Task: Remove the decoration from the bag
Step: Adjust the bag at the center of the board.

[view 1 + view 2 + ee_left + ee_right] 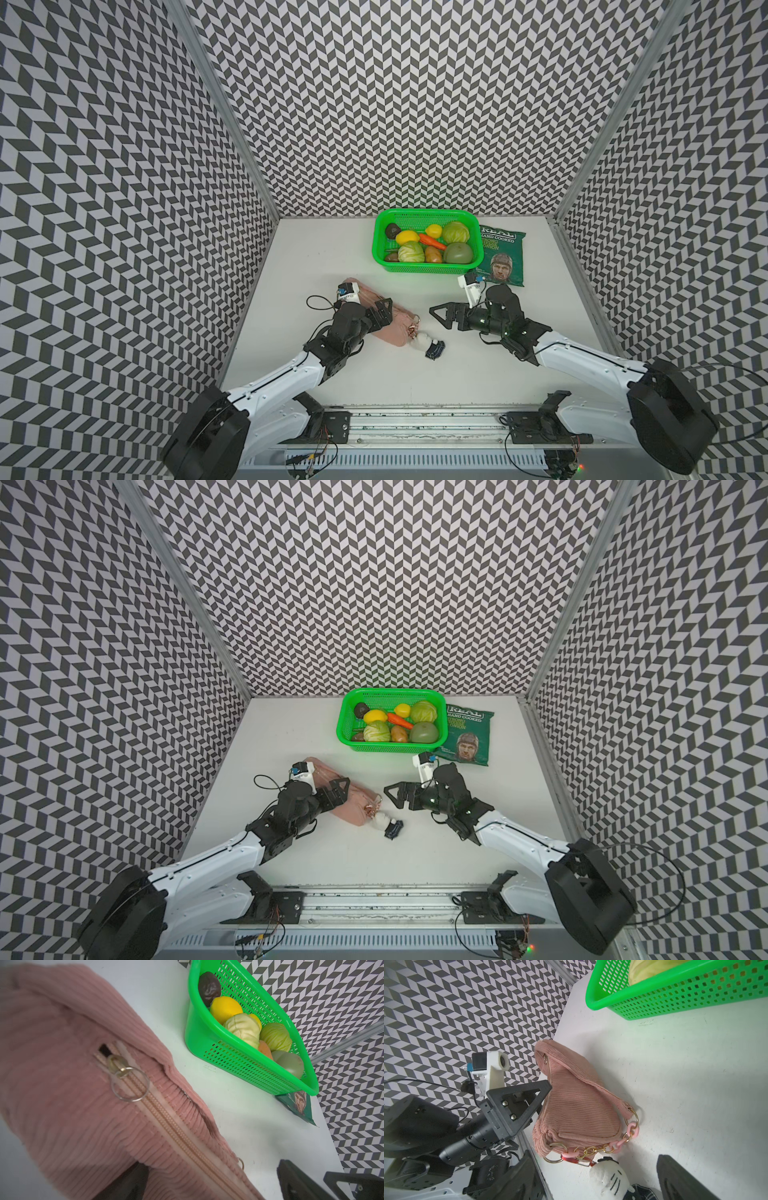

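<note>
left gripper (376,315): fingers standing wide, straddling bag (575,1105), not pinching; tips showing at bottom of left wrist view
right gripper (439,318): fingers gaping wide, holding nothing, near decoration (424,343)
decoration: lying on table (332,257), touching bag's near end, clasp (572,1160) hooking on; half cropped in right wrist view
bag: left arm (291,370) covering middle in both top views

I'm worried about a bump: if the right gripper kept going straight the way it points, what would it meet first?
Probably the left gripper or the bag under it, ahead of the right gripper's open jaws in the right wrist view. Its height is unclear, so it might pass over.
</note>
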{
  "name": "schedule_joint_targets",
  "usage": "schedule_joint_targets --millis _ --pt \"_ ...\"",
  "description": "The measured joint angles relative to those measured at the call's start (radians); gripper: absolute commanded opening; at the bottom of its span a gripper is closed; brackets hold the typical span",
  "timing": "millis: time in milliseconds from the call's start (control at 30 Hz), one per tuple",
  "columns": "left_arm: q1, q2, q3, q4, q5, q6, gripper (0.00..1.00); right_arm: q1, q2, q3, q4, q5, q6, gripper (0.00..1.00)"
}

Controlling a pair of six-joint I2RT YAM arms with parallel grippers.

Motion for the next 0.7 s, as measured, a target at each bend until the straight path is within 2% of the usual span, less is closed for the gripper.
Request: schedule_joint_targets --millis 200,300,500,700 --pt "0.013 0.198 0.165 0.054 0.031 0.051 1.00 0.000 0.053 0.024 0.005 0.000 -0.065 0.95" --pt "0.019 0.227 0.216 0.046 0.040 0.074 1.00 0.000 0.063 0.028 0.005 -0.001 -0.091 0.95" --pt "0.020 0.140 0.223 -0.036 0.043 0.093 1.00 0.000 0.063 0.028 0.005 -0.012 -0.106 0.95" --pt "0.021 -0.014 0.173 -0.106 0.082 0.077 1.00 0.021 0.063 0.027 0.006 -0.022 -0.105 0.95"
